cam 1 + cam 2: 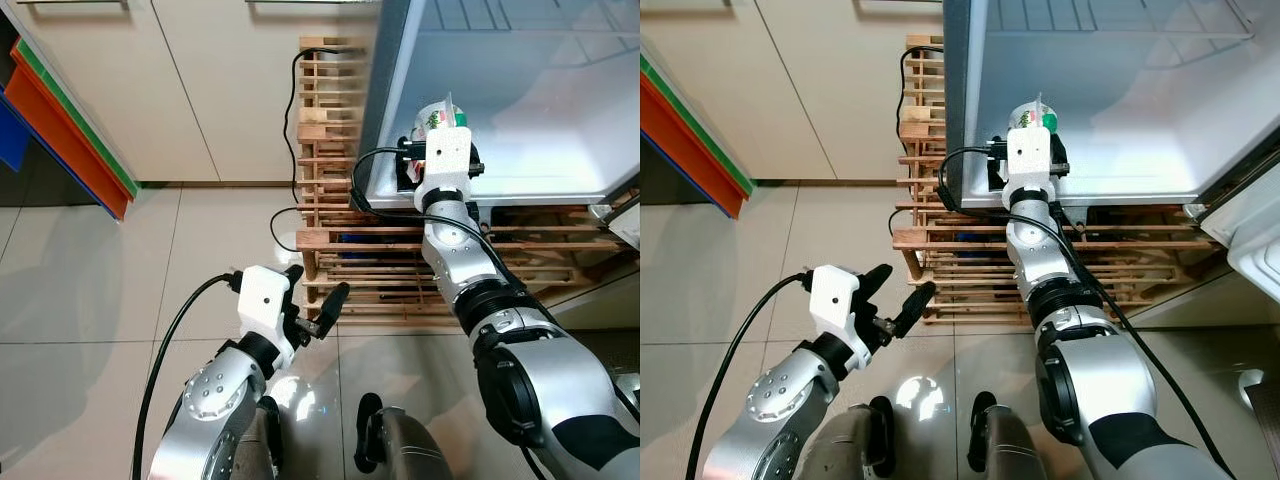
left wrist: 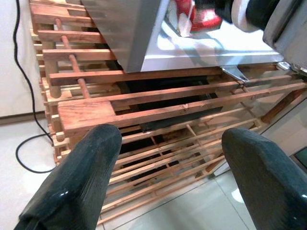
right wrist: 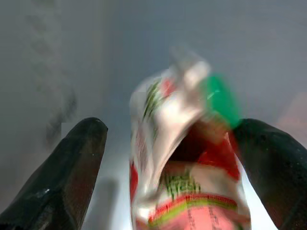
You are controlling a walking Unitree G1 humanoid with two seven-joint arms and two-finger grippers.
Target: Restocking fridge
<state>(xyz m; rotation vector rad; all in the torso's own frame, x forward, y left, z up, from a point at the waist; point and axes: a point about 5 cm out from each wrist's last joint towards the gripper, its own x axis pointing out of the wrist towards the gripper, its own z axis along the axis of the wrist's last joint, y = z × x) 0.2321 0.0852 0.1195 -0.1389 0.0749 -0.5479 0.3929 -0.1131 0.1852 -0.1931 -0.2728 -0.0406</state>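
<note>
Carton (image 1: 438, 117), red-green and blurred, perhaps juice, sits upper right between the right hand's (image 3: 168, 158) spread fingers inside the fridge (image 1: 540, 110); release is done. Left hand (image 1: 318, 300) idles open, empty.

A carton (image 3: 187, 158), red and white with green lettering low on its face and a green cap near its gabled top, stands upright on the white floor of the open fridge (image 1: 1120, 130), close to the front lip and toward the fridge's left wall. The print is blurred, so its wording cannot be read. The fridge itself is grey-sided with a pale interior, resting on a wooden slatted pallet (image 1: 340, 240).
</note>
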